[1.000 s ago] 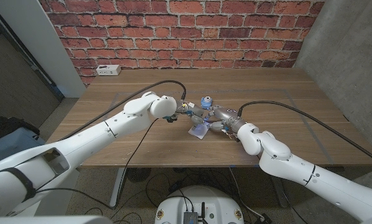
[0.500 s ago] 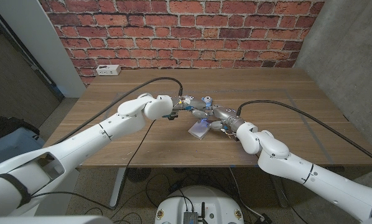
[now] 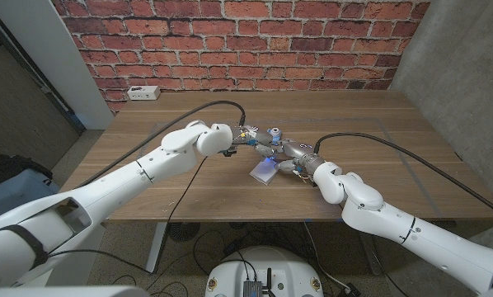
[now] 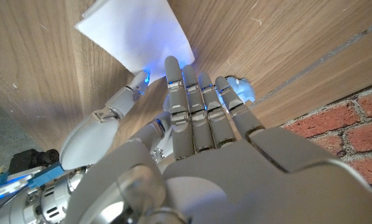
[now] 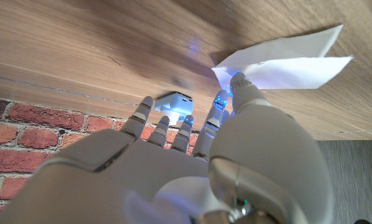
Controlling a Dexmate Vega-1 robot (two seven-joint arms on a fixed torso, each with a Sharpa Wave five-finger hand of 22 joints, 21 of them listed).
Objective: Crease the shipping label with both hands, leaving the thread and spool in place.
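The white shipping label lies on the wooden table, partly folded, with one flap raised over the other. My left hand reaches in with its fingers straight and together, and its fingertips are at the label's edge. My right hand comes from the other side with fingers spread, its thumb touching the folded corner. The pale blue spool stands just beyond both hands. I cannot make out the thread.
A white power strip sits at the far left corner of the table. Black cables run along both arms. A brick wall stands behind the table.
My left forearm shifted slightly back and then forward again. The label, the spool and my right hand stay about where they were.
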